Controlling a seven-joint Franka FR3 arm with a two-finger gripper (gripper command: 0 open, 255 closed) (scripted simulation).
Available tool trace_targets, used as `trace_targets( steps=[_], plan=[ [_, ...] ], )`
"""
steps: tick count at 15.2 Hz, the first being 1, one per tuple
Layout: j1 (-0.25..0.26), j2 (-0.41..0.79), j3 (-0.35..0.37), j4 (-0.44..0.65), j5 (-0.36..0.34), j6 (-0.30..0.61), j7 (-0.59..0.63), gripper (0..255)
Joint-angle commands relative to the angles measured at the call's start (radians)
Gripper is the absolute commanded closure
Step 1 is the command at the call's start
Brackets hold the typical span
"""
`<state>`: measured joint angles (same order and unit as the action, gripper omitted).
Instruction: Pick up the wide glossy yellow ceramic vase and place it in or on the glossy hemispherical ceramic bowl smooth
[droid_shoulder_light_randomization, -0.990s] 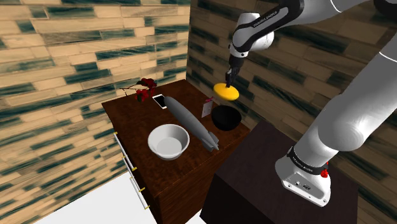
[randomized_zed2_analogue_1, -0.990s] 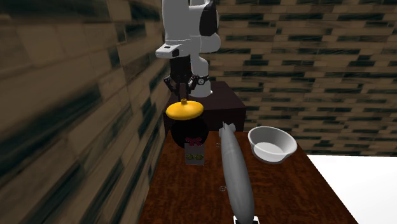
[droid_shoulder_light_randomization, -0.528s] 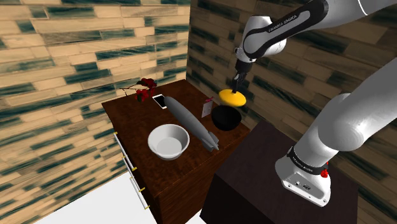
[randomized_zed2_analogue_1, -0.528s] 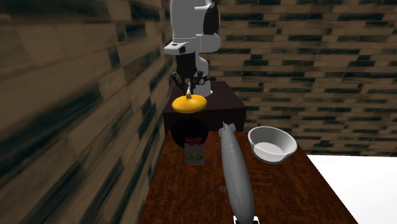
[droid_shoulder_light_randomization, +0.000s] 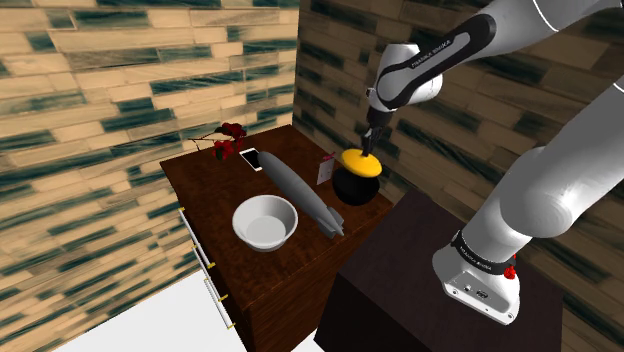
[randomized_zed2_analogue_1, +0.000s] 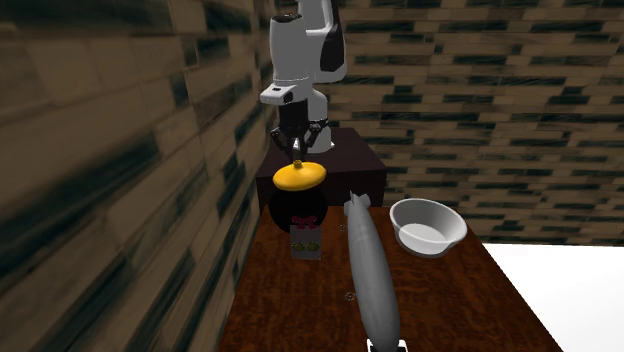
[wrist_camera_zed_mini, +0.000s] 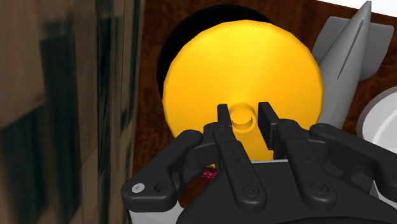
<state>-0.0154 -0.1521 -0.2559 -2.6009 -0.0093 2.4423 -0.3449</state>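
Wrist view: vase (wrist_camera_zed_mini: 242, 63) over bowl (wrist_camera_zed_mini: 173, 39) rim

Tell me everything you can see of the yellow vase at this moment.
The yellow vase is wide, flattened and glossy, with a small round neck on top. It is upright, and the gripper clasps that neck between its black fingers. Its body covers the mouth of the black bowl on the brown table; whether it rests on the rim is unclear.

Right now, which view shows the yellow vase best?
Wrist view: it sees the yellow vase from above, neck clasped by the gripper. Shoulder and second exterior views show it side-on over the black bowl.
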Motion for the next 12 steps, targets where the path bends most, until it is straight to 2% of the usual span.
trace_targets(
  steps=[1, 12],
  plan=[
    [0.001, 0.026, -0.004, -0.006, 0.009, 0.032, -0.011, 255],
    [0.013, 0.172, -0.006, -0.027, 0.087, 0.193, -0.071, 255]
  ],
)
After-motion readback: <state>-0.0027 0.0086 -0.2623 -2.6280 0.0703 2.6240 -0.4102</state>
